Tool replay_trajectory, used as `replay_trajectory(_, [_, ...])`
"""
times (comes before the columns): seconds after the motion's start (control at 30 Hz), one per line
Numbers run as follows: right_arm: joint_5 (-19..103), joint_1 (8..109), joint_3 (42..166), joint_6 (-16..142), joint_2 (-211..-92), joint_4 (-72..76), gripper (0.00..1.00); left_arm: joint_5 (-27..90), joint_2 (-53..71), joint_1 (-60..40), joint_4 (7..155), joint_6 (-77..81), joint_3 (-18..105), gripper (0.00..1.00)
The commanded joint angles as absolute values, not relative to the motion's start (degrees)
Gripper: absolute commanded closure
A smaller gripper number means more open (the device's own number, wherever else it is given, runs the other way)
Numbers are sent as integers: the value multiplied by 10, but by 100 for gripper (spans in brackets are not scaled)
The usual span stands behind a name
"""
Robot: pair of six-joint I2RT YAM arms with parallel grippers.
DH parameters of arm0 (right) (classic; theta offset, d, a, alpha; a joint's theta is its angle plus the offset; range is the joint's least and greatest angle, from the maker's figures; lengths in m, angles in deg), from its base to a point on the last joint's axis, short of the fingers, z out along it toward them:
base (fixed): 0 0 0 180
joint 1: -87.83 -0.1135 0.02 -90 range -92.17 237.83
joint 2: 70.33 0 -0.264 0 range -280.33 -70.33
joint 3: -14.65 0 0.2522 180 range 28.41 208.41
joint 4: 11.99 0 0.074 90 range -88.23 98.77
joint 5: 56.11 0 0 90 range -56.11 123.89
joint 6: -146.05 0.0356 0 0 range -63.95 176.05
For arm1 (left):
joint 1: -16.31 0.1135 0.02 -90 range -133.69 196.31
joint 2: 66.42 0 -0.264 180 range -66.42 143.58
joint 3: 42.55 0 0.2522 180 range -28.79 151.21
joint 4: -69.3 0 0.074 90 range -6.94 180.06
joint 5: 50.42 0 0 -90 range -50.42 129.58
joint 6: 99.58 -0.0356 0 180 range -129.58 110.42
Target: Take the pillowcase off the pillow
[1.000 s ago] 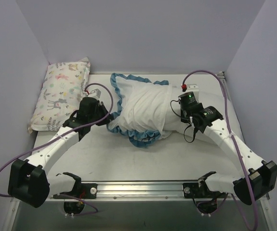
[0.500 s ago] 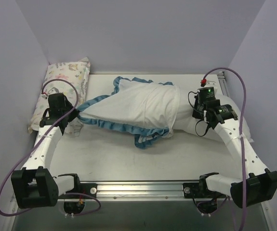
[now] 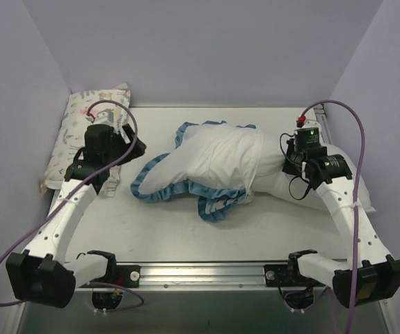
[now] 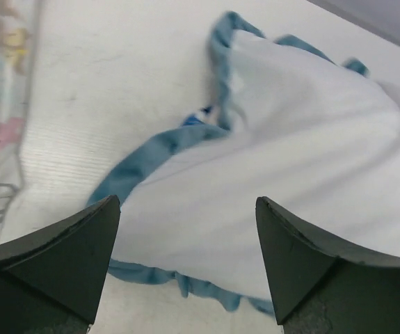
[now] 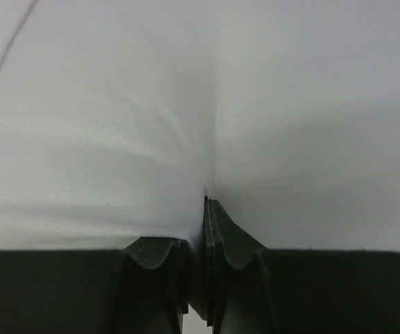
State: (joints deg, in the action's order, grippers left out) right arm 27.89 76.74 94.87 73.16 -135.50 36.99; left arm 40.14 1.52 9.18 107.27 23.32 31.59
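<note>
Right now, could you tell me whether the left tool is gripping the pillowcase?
No, the left tool stands open and empty, with the pillowcase lying loose ahead of it.

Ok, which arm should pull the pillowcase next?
Left. The left fingers are open, empty, and face the pillowcase trim, so grasping it looks easy. The right fingers are shut on the pillow, anchoring it.
</note>
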Motion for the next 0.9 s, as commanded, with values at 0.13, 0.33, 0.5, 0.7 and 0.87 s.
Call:
replay_trajectory(0.13, [256, 750, 985, 738, -1334, 361, 100, 390, -92, -117, 1038, 126, 313, 12])
replay_trajectory(0.33, [244, 732, 1003, 739, -1341, 369, 100, 358, -66, -173, 991, 80, 290, 11])
replay_trajectory(0.5, [242, 729, 1007, 738, -1344, 369, 100, 345, -45, -208, 972, 49, 271, 11])
replay_trajectory(0.7, [242, 726, 1017, 740, -1347, 371, 100, 359, -19, -210, 921, 34, 237, 11])
replay_trajectory(0.87, [242, 724, 1024, 739, -1348, 375, 100, 381, 8, -210, 847, 37, 212, 11])
